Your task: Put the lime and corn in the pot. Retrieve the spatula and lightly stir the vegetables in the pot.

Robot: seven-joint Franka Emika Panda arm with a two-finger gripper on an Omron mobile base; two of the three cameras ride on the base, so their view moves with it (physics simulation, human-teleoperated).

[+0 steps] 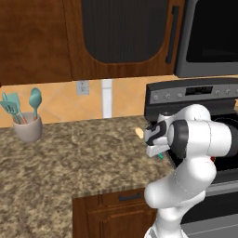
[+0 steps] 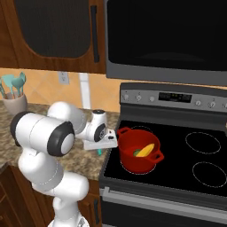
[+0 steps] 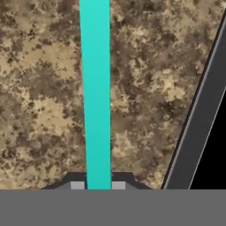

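The red pot [image 2: 139, 153] stands on the stove's front left burner, holding the yellow corn [image 2: 146, 149] and the green lime [image 2: 136, 153]. The spatula lies along the counter just left of the stove; its teal handle [image 3: 96, 97] runs up the hand view and its cream blade [image 1: 138, 132] pokes out past the arm. My gripper [image 3: 98, 185] points down at the counter with its pads against both sides of the handle, shut on it. A short teal piece of the handle [image 2: 99, 151] shows under the hand [image 2: 99, 141]. I cannot tell whether the spatula is touching the counter.
A beige cup [image 1: 29, 128] with teal utensils stands at the back left of the granite counter [image 1: 69, 162]. The stove's metal edge [image 3: 194, 128] runs close on the gripper's right. The microwave [image 2: 168, 35] and the cabinets hang overhead.
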